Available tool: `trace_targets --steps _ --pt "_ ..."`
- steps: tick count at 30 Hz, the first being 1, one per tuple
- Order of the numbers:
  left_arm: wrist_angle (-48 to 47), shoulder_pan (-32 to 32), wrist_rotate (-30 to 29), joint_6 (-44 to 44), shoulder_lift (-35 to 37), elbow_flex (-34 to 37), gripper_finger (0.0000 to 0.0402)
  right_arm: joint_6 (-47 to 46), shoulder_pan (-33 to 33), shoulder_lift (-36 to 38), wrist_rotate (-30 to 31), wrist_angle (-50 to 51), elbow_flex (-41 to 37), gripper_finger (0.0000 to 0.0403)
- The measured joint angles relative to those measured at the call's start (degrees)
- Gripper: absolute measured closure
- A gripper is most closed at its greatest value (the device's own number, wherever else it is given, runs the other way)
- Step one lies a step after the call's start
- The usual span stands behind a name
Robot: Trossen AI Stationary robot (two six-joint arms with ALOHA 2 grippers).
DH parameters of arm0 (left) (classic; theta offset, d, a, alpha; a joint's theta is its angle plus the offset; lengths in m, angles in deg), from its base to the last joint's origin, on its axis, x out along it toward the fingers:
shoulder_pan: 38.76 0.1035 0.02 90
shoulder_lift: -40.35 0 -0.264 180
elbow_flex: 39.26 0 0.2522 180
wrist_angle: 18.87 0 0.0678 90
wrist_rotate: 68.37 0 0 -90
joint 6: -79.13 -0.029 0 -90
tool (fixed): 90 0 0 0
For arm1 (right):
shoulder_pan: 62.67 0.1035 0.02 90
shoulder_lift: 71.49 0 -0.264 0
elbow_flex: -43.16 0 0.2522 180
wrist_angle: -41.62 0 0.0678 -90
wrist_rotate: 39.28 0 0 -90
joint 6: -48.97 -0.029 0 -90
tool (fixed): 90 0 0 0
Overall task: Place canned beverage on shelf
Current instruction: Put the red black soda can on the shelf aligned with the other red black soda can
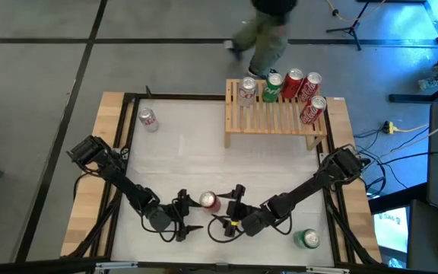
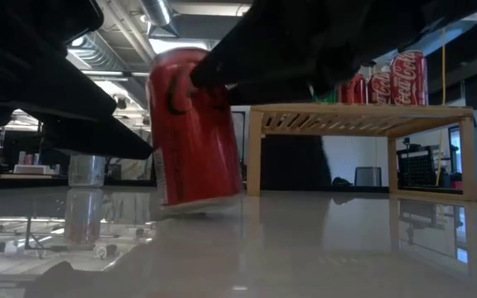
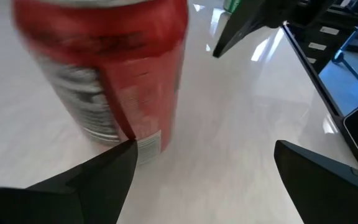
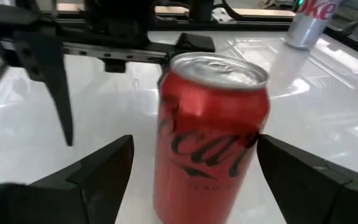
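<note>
While the left gripper is gaping wide, the red can (image 1: pixel 209 200) is tilted between the right gripper's (image 4: pixel 191 180) fingers, gripped, left gripper (image 1: pixel 191 215) beside it.

Person (image 1: pixel 268 30) standing beyond the table (image 1: pixel 204 152)

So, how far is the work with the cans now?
Done: five cans stand on the shelf. In hand: a red can is held tilted by the right tool, next to the open left tool. Left: this can, a silver can at the far left and a green can at the near right are all off the shelf.
</note>
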Motion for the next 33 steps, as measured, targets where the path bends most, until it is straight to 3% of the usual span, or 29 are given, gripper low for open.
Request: trace_targets --steps 33 --pt "-0.2 -0.9 1.6 0.0 0.0 0.0 0.0034 -1.4 -1.2 0.0 -4.3 0.3 0.0 0.0068"
